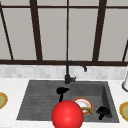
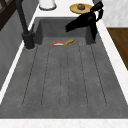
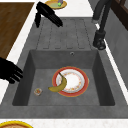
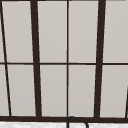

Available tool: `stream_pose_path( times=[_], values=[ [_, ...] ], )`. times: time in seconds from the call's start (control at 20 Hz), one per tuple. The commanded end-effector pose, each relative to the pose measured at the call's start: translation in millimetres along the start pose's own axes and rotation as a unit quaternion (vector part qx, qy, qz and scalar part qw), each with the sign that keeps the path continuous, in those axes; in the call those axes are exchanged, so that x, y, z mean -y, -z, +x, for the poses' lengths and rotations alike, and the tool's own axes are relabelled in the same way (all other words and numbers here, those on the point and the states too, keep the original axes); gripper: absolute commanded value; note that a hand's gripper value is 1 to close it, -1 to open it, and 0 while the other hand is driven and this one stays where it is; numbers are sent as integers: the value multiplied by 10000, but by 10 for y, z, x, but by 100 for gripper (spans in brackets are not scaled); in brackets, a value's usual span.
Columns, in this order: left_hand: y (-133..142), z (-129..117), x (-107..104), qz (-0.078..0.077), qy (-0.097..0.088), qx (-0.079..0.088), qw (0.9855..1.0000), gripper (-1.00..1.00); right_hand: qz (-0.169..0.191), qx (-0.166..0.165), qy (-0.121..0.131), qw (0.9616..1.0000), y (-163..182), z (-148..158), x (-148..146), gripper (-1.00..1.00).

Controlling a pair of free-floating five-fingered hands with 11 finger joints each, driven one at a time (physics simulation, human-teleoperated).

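In the basin lies a white plate with a red rim [image 1: 83,102] [image 3: 75,82], a banana [image 3: 60,85] [image 2: 69,41] resting on its edge. My left hand [image 1: 62,91] [image 3: 47,13] hovers over the middle of the sink, fingers straight, holding nothing. My right hand [image 1: 103,111] [image 3: 10,71] hangs at the basin's front right corner with relaxed fingers and holds nothing. A big red ball [image 1: 67,115] covers the sink's front edge in the front view. In the left side view a hand [image 2: 85,20] floats above the basin's front side, fingers outstretched.
A black faucet [image 1: 68,72] [image 3: 100,37] stands behind the sink [image 1: 30,100]. A small round item [image 3: 38,91] lies on the basin floor. Yellow plates sit on the left counter [image 1: 2,100] and the right counter [image 1: 124,110] [image 2: 80,8]. A white object [image 1: 125,83] stands at the far right.
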Motion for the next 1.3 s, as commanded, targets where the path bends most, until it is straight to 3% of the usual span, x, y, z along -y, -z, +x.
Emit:
stream_pose_path(
  times=[0.0, 0.05, 0.6, 0.75, 0.95, 1.25],
  values=[
    [-214, 181, 143, 133, 156, -65, 9998, -100, 0, 0, 0, 10000, 0, 0, 0, 0],
    [-266, 259, 180, 130, 63, -102, 9998, -100, 0, 0, 0, 10000, 0, 0, 0, 0],
    [-741, 627, 635, 90, 20, -337, 9994, -100, 0, 0, 0, 10000, 0, 0, 0, 0],
    [-859, 695, 688, 127, -66, -348, 9993, -100, 0, 0, 0, 10000, 0, 0, 0, 0],
    [-993, 762, 795, 131, -28, -428, 9990, -100, 0, 0, 0, 10000, 0, 0, 0, 0],
    [-1120, 746, 954, 36, -139, -656, 9977, -100, 0, 0, 0, 10000, 0, 0, 0, 0]
  ],
)
